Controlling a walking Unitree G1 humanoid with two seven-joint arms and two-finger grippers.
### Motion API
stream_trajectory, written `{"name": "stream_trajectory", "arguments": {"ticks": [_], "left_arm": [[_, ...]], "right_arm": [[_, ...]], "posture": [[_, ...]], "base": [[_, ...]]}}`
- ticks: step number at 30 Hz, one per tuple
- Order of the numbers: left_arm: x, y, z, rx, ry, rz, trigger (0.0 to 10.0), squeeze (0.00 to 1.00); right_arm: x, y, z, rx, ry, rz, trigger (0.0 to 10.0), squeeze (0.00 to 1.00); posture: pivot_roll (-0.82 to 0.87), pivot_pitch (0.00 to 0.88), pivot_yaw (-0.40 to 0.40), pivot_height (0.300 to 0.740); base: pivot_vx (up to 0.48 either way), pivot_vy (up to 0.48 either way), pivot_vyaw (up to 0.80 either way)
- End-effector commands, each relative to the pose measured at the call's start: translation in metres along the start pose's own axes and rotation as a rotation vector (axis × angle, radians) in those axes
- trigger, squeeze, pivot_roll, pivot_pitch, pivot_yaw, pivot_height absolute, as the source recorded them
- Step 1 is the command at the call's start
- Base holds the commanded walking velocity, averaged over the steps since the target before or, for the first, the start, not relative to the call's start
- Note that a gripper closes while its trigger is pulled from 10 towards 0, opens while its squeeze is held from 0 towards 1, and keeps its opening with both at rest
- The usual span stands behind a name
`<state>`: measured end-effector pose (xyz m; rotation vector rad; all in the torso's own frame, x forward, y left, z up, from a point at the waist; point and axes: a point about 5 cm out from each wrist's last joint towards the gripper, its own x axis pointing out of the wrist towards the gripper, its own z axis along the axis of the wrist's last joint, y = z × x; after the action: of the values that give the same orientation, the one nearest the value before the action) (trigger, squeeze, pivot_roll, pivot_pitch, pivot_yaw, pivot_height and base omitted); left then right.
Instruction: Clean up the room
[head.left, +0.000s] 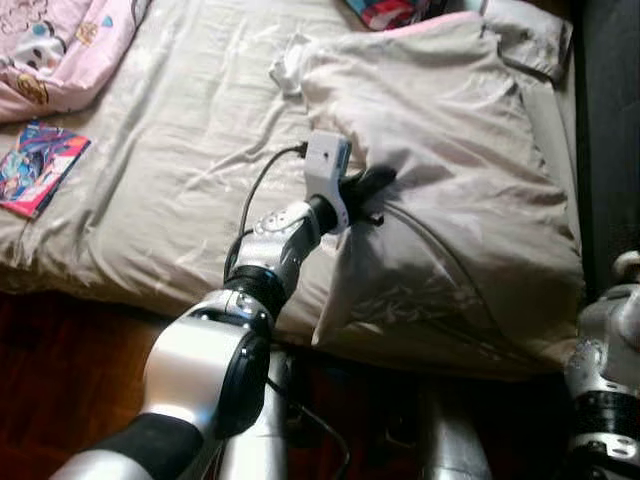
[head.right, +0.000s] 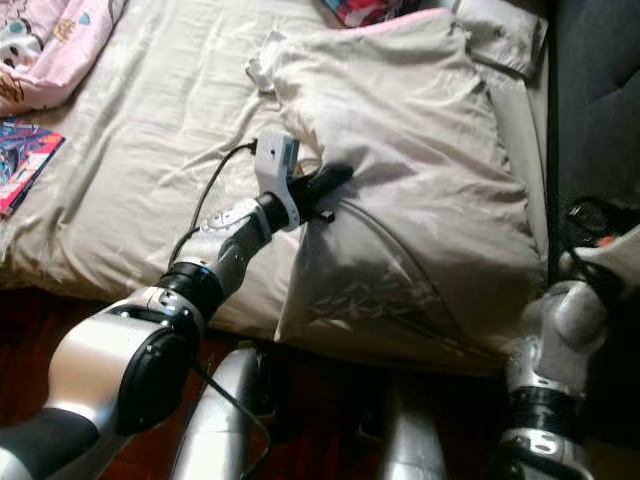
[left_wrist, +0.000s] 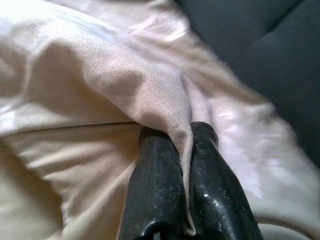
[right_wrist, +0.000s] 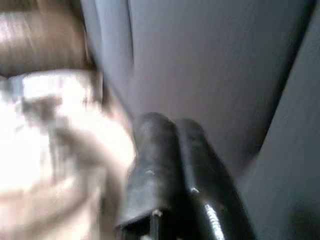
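Beige pillow (head.left: 450, 170) fabric is pinched between the left gripper's (left_wrist: 186, 131) clamped tips.

The left arm (head.left: 215, 365) is stretched forward and up from the shoulder, silver shells and black joints in line, a black cable looped along the forearm. A white camera block (head.left: 327, 160) is carried on its wrist. The left gripper (left_wrist: 185, 131) is closed, its two black fingers (left_wrist: 155, 185) pressed together on a pinched fold of the beige pillowcase (head.left: 450, 180), at that pillowcase's left edge; cloth is seen squeezed between the pads in the left wrist view. The right arm (head.right: 555, 350) is held low at the right side, bent, forearm upright. The right gripper (right_wrist: 172, 125) is seen with its fingers brought together and nothing gripped.
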<state>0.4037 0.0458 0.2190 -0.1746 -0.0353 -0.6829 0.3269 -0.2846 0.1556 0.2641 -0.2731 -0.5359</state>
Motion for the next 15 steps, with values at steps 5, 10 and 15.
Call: {"name": "stream_trajectory", "arguments": {"ticks": [5, 10, 15], "left_arm": [[-0.015, 0.021, -0.021, 0.007, 0.082, 0.131, 10.0, 0.0], [-0.026, 0.036, -0.03, 0.026, 0.129, 0.249, 10.0, 0.0], [-0.031, 0.044, -0.032, 0.039, 0.14, 0.324, 10.0, 0.0]], "right_arm": [[-0.017, 0.01, -0.041, 0.037, 0.232, 0.115, 10.0, 0.0], [-0.023, 0.027, -0.055, 0.073, 0.356, 0.262, 10.0, 0.0], [-0.023, 0.04, -0.052, 0.132, 0.365, 0.366, 10.0, 0.0]], "posture": [[0.04, 0.39, 0.081, 0.641], [0.05, 0.395, 0.078, 0.641], [0.05, 0.399, 0.077, 0.641]], "base": [[0.0, 0.0, 0.0], [0.0, 0.0, 0.0], [0.0, 0.0, 0.0]]}}
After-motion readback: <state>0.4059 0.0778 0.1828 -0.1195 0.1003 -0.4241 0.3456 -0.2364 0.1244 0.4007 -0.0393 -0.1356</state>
